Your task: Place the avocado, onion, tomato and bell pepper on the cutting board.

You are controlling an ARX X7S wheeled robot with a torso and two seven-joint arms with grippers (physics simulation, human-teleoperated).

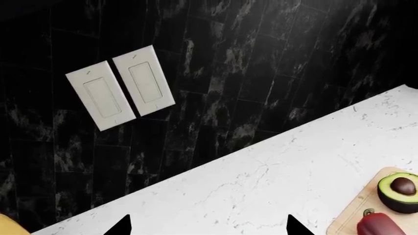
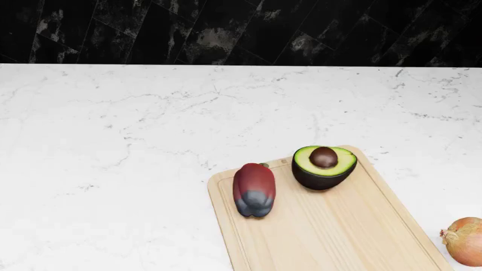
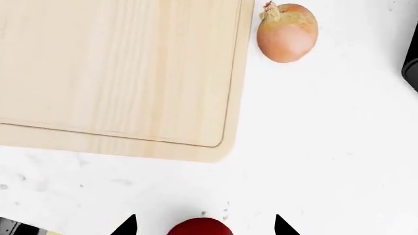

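In the head view the avocado (image 2: 324, 165) and the bell pepper (image 2: 254, 189) lie on the cutting board (image 2: 331, 231); the onion (image 2: 467, 241) sits on the counter just off the board's right edge. Neither gripper shows in the head view. In the left wrist view my left gripper (image 1: 209, 226) is open over bare counter, with the avocado (image 1: 400, 191) and the bell pepper (image 1: 382, 224) on the board (image 1: 353, 218) off to one side. In the right wrist view my right gripper (image 3: 204, 226) is open, its fingertips either side of the tomato (image 3: 199, 227); the onion (image 3: 287, 32) lies beside the board (image 3: 117, 73).
White marble counter (image 2: 113, 141) runs back to a black marble wall (image 2: 226, 28). Two white wall switch plates (image 1: 121, 88) show in the left wrist view. A dark object's edge (image 3: 411, 63) shows at the border of the right wrist view.
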